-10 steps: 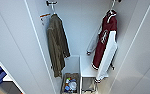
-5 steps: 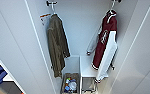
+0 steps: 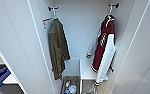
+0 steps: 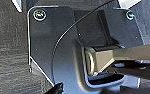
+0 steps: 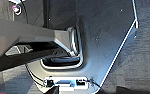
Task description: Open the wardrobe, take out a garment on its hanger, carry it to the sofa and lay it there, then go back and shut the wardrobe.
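With the tall white wardrobe [image 3: 21, 50] open, the maroon white-sleeved jacket [image 3: 103, 47] hangs at right on its thin white hanger [image 3: 110, 15]. Claw states cannot be told. Lift the hook clear, avoiding the olive-brown jacket [image 3: 57, 47].

- Wardrobe [image 3: 21, 45]: white, both full-height doors swung open, white interior exposed.
- Garment [image 3: 104, 47]: maroon varsity-style jacket with white sleeves and a white chest emblem. It hangs upright on the right side of the wardrobe interior, close to the right wall, lower hem just above a white inner shelf.
- Hanger [image 3: 110, 11]: thin, white, hook engaged on a dark wall-mounted peg at the top.
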Tool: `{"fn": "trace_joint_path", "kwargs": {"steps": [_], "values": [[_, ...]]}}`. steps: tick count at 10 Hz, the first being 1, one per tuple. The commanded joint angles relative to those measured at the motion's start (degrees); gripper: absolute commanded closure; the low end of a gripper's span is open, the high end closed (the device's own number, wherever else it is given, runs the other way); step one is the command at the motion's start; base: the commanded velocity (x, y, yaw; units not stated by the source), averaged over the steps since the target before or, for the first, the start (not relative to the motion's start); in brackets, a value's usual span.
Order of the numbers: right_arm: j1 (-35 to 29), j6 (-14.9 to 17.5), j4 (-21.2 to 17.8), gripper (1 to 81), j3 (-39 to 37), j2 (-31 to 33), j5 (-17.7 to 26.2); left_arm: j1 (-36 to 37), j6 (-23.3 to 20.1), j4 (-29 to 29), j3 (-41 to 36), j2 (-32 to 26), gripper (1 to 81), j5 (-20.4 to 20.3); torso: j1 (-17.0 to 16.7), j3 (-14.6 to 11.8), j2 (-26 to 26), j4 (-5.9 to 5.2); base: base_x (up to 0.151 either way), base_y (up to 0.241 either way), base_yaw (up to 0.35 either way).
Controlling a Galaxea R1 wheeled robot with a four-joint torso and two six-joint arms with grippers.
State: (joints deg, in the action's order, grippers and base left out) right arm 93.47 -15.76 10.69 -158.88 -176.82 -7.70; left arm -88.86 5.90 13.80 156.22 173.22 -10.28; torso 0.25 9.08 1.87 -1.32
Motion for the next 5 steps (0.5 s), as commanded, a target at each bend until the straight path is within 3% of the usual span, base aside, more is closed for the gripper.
{"fn": "trace_joint_path", "kwargs": {"steps": [1, 2, 5], "values": [[-1.2, 0.1, 0.6, 1.0, 0.1, -0.6, 3.2, 0.9, -0.3, 0.7, 0.1, 0.4, 1.0, 3.0, 0.0, 0.1, 0.0, 0.0, 0.0, 0.0, 0.0], [-1.3, 0.0, 0.5, 1.0, 0.2, -0.6, 3.2, 0.8, -0.3, 0.6, 0.1, 0.4, 1.0, 3.0, 0.0, -1.7, 0.0, 0.0, 0.0, 0.0, 0.0], [-1.1, 0.1, 0.6, 1.0, 0.2, -1.2, 3.3, 0.9, -0.3, 0.6, 0.1, 0.4, 1.0, 3.0, -0.1, -2.8, 0.1, 0.0, 0.0, 0.0, 0.0]]}}
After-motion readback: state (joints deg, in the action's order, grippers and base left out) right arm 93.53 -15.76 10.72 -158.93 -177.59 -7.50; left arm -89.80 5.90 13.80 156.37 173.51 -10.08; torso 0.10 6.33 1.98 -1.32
